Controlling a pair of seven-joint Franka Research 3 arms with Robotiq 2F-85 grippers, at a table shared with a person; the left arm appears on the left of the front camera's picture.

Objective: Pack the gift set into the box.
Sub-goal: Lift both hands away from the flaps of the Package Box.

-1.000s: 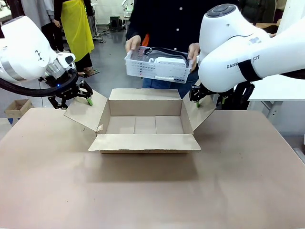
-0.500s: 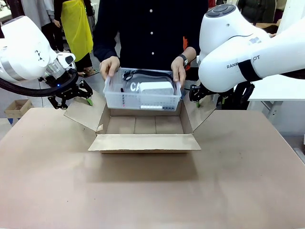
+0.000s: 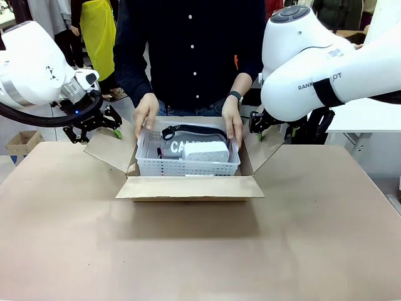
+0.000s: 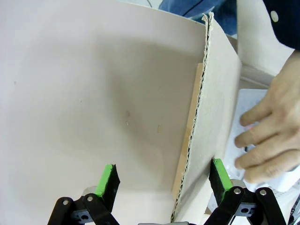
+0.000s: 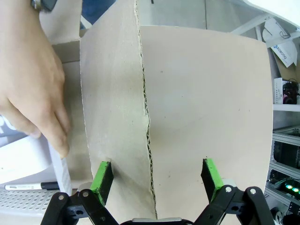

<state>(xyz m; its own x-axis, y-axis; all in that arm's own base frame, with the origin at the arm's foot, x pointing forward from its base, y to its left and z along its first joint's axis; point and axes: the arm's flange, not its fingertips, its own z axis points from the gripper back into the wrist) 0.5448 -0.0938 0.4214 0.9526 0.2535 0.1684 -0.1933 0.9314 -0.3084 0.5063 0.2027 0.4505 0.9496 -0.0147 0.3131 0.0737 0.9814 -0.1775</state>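
1. Front view: gift set (image 3: 188,167), with its grey lettered pouch (image 3: 177,148), black strap (image 3: 188,130) and small white box (image 3: 207,151), was being lowered into the open box (image 3: 188,187) on the table (image 3: 188,263). One hand (image 3: 146,113) held its picture-left end and another hand (image 3: 232,119) the opposite end. It looked only part-way in, though the front wall hid its base. The left gripper (image 3: 111,127) hung at the left flap (image 3: 109,150), and the right gripper (image 3: 258,127) at the right flap (image 3: 266,153).
2. Left wrist view: the left gripper (image 4: 163,178) had its fingers (image 4: 108,180) spread apart, astride the left flap's (image 4: 218,103) corrugated edge without pinching it. A hand (image 4: 267,131) lay on the gift set (image 4: 243,101) just beyond.
3. Right wrist view: the right gripper (image 5: 157,176) had its fingers (image 5: 102,180) likewise spread, straddling the right flap (image 5: 115,93). A hand (image 5: 33,89) rested beside it on the gift set (image 5: 23,204).
4. Risk, as a judgement: neither flap was clamped, so either could spring inward onto the gift set or a hand. If either arm shifted or its fingers closed now, it could tug the box while both hands were inside.
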